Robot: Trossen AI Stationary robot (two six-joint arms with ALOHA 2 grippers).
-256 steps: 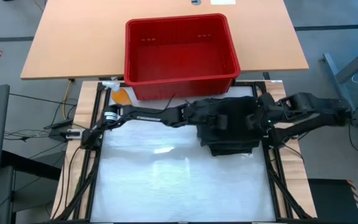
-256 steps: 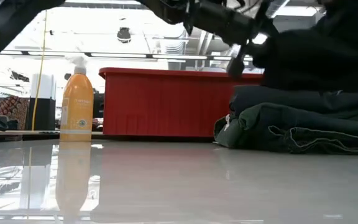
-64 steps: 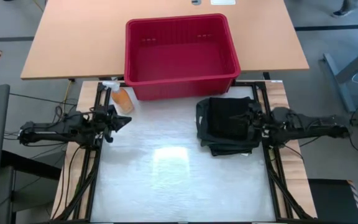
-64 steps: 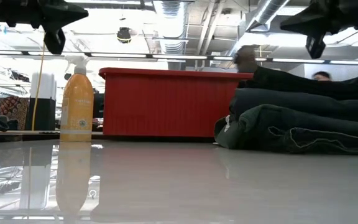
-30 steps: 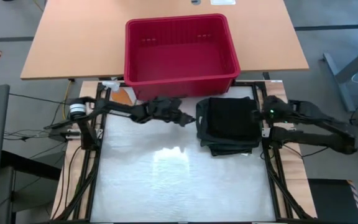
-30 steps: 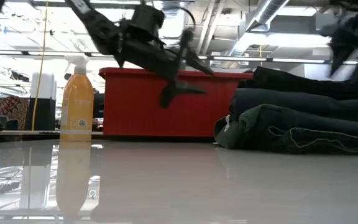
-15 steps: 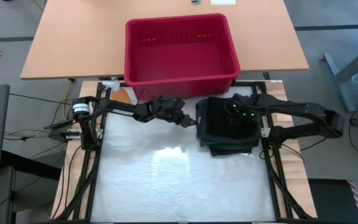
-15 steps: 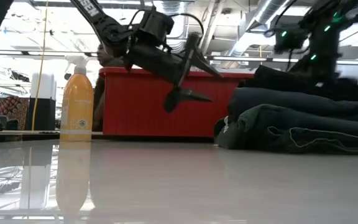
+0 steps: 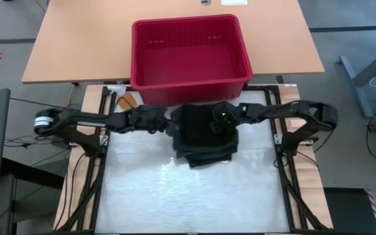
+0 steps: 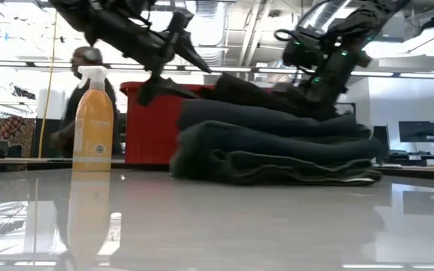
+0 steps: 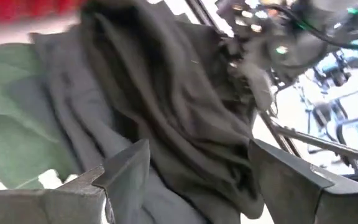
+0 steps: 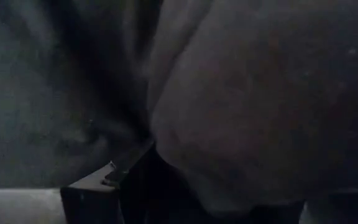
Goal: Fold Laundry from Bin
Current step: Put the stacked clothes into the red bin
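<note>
laundry (image 9: 204,136) between left pincer (image 9: 169,124), right pincer (image 9: 217,123)

Folded dark laundry stack (image 9: 204,137) mid-table; empty red bin (image 9: 190,55) just behind.

Dark cloth of the laundry (image 12: 241,99) fills most of the right wrist view, partly hiding the right gripper's (image 9: 215,125) fingers.

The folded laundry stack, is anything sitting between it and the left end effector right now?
Nothing visible. The left end effector, fingers apart, sits right at the edge of the laundry stack; the spray bottle stands off to the side.
</note>
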